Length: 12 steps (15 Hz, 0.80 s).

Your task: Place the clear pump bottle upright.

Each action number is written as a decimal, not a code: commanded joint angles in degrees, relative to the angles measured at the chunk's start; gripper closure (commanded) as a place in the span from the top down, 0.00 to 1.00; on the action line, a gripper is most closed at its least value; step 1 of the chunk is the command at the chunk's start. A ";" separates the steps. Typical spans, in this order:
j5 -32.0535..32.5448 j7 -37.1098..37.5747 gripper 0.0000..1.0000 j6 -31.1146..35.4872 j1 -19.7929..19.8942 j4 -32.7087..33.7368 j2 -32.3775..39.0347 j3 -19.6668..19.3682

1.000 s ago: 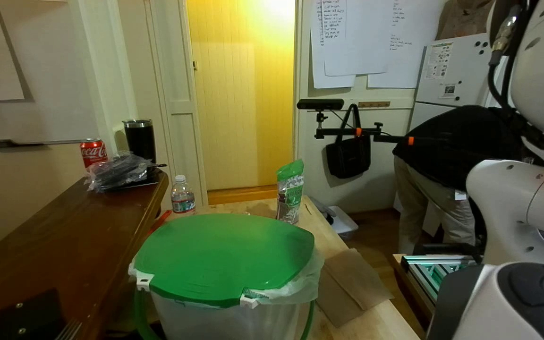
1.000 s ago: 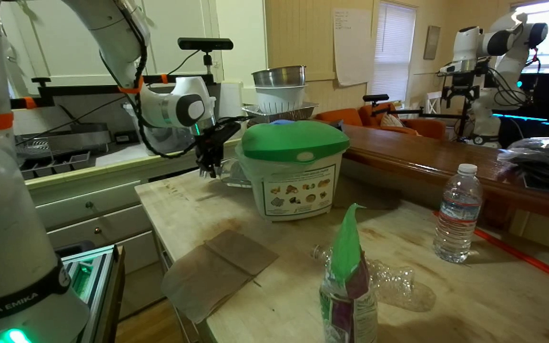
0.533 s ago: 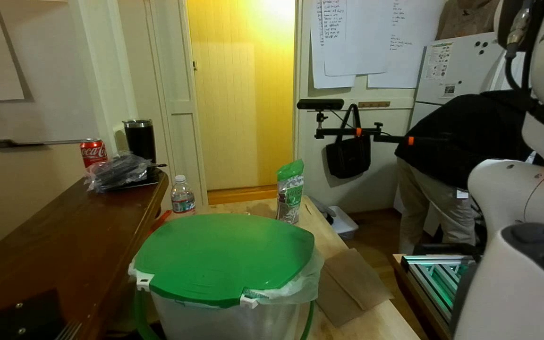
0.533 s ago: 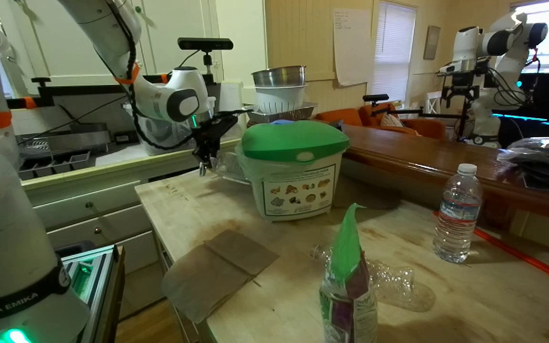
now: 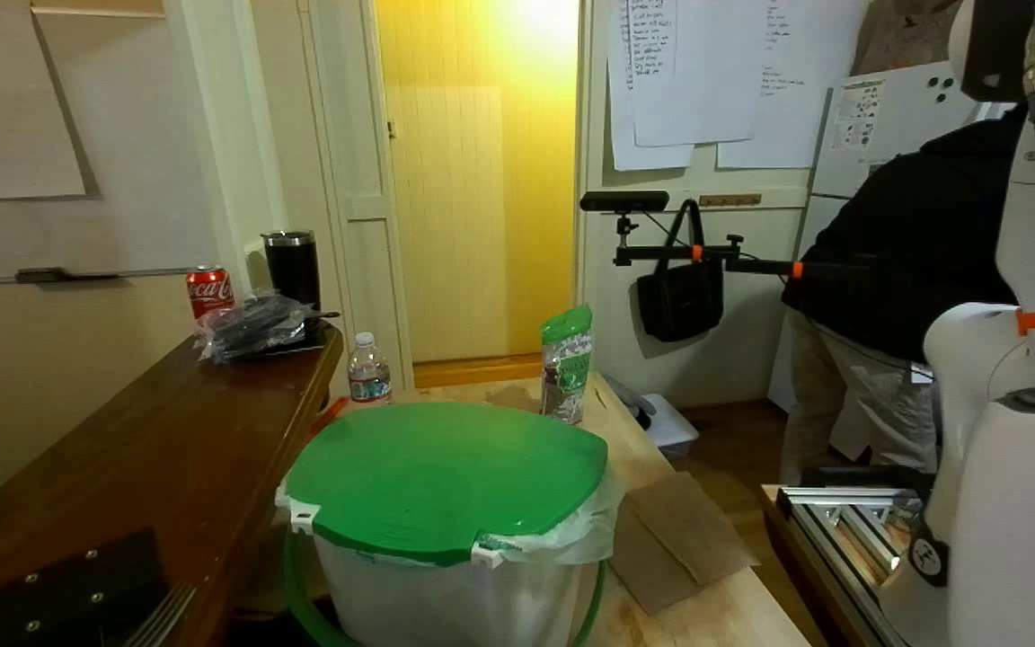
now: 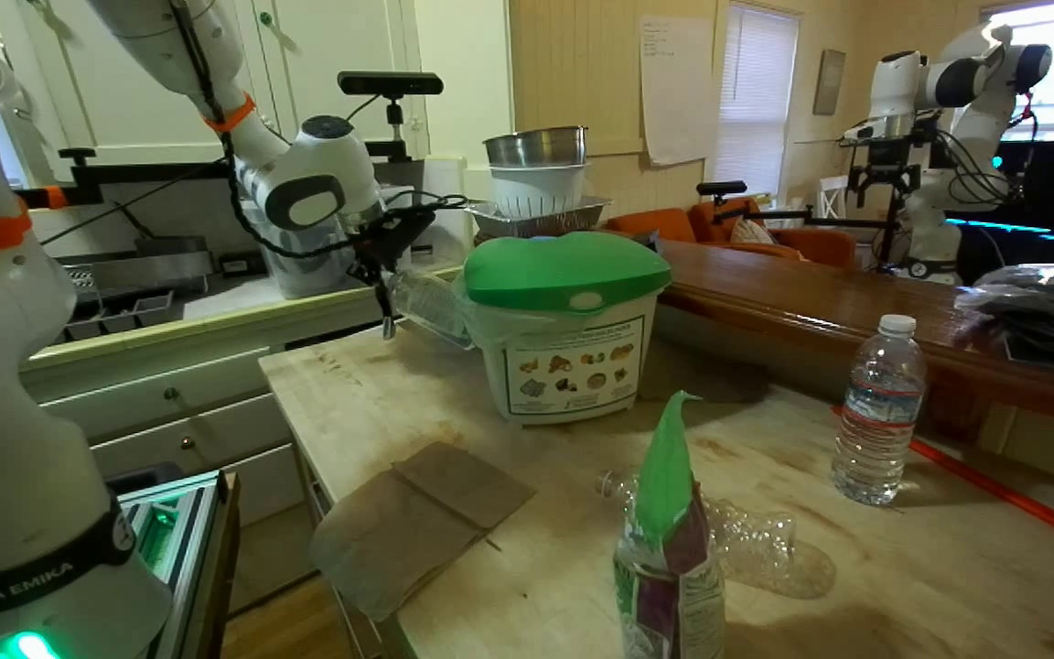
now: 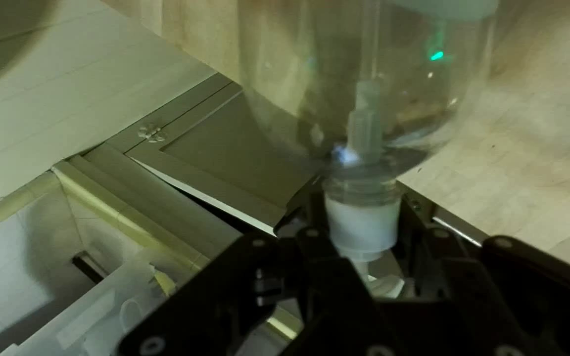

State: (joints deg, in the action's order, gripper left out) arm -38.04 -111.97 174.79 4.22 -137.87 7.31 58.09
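Gripping here, clenched on the white collar [image 7: 362, 225] of the clear pump bottle [image 7: 374, 94] with both sides of the gripper [image 7: 361, 215] in the wrist view! Holding it tilted, sloping down from neck to base toward the table [image 6: 344, 394], right beside the green-lidded bucket [image 6: 568, 327] in an exterior view. Touching table or bucket at the base? Cannot tell. Looking across the same table, spotting brown paper [image 6: 422, 522] at the edge, a clear plastic bottle [image 6: 756, 540] down on its side, partly hidden by a green-topped bag [image 6: 669, 558], and a water bottle [image 6: 879, 412] standing upright near a red strip [image 6: 1007, 491].
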 commanded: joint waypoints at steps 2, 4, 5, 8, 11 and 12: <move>-18.42 -14.43 0.10 5.23 13.12 -0.55 3.83 15.77; -23.86 -18.34 0.10 7.79 19.19 -1.76 5.41 22.26; -26.18 -20.40 0.10 10.23 22.50 -2.04 7.39 26.00; -28.05 -22.31 0.10 20.02 32.64 -5.36 14.38 37.72; -24.58 -20.49 0.10 31.59 42.37 -11.81 23.85 48.52; -23.76 -19.51 0.10 35.13 45.48 -14.32 26.63 51.78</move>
State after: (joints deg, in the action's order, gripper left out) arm -63.86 -131.21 199.32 40.87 -145.92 22.66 98.58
